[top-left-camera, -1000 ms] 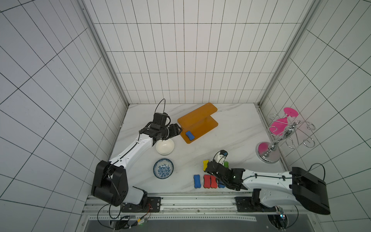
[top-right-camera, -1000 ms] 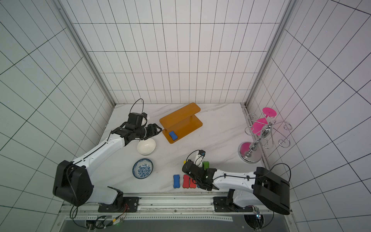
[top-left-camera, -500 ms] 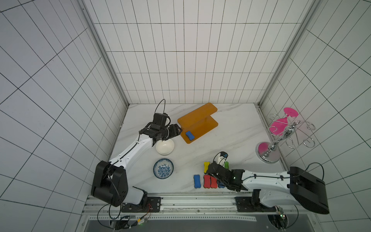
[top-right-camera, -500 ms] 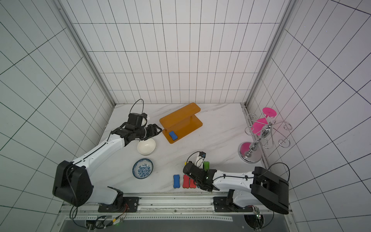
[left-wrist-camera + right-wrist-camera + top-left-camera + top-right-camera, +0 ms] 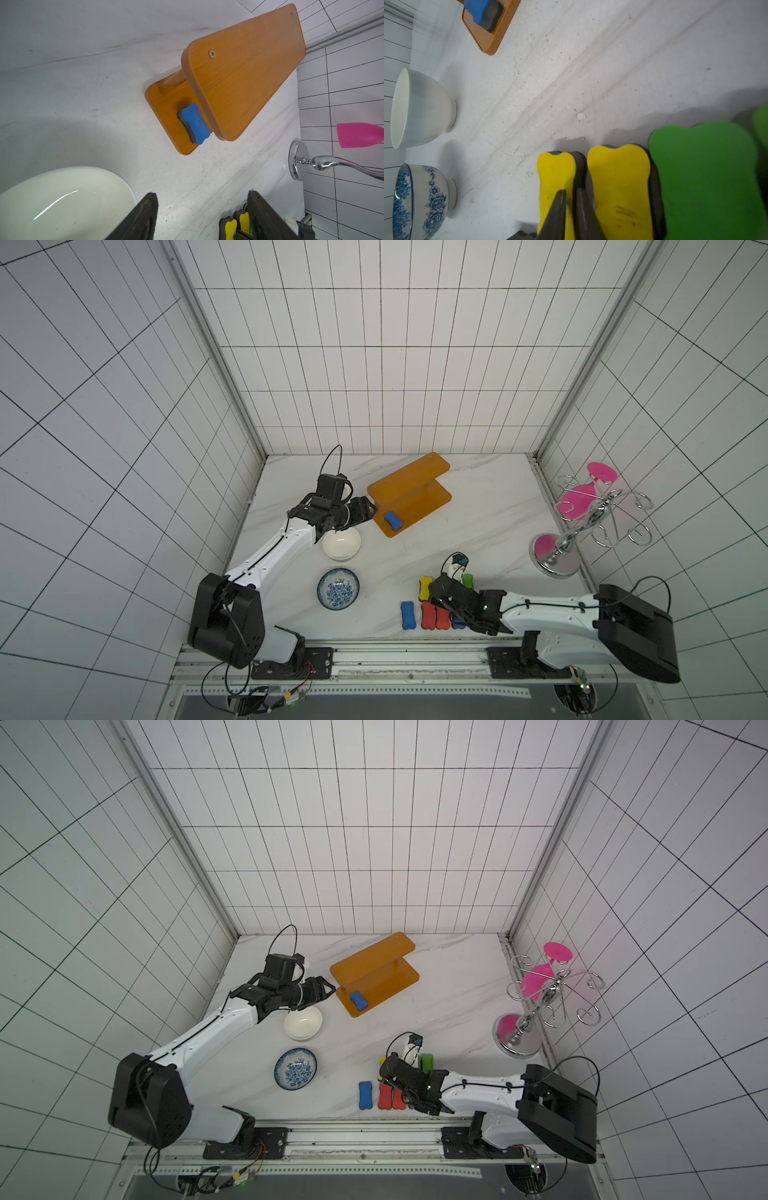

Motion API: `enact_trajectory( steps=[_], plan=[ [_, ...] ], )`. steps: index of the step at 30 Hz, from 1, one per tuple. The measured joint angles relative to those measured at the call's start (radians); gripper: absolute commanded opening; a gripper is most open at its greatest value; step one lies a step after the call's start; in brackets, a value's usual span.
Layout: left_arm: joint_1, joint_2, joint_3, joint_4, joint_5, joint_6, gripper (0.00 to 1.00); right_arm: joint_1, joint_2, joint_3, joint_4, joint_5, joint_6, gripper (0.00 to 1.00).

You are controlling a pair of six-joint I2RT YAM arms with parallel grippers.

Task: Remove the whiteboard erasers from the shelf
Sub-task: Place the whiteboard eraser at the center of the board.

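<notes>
1. Only one blue eraser was on the shelf. It lay flat on the lower tier, at the end nearest the left gripper
2. That gripper hung just beside the shelf's corner with its jaws spread wide and nothing between them. The white bowl sat right under its wrist, and the blue-patterned bowl was nearer the rail
3. The other erasers lay grouped on the marble-look table: another blue one, two red erasers touching side by side, some yellow and a green eraser. The right arm lay across that group and covered part of it
4. The top right view gave only a sliver of yellow, the top left most of one yellow eraser. The right wrist view showed two yellow erasers side by side with the green one pressed against them
5. In the same view the right gripper sat low over a yellow one, fingertips almost together with just a thin slit. I honestly couldn't tell if it was pinching anything
6. The left wrist view had the shelf details: grain-like streaks in the orange boards, rounded corners, a screw hole, and the upper board overhanging one edge of the eraser
7. That eraser was bone-shaped, blue foam on a grey felt layer
8. A chrome glass rack with pink glasses stood by the right wall, well apart from everything
</notes>
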Motion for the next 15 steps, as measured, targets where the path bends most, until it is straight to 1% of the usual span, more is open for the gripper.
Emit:
enact_trajectory(
  steps=[7,11,15],
  plan=[
    [0.000,-0.008,0.000,0.000,0.001,0.000,0.72,0.000,-0.016,0.006,-0.029,0.000,-0.040,0.20],
    [0.000,-0.008,0.000,0.000,0.001,0.000,0.72,0.001,-0.034,0.045,-0.072,0.001,-0.101,0.16],
    [0.000,-0.011,0.000,0.000,0.001,0.000,0.72,0.002,-0.011,0.108,-0.099,-0.004,-0.200,0.11]
  ],
)
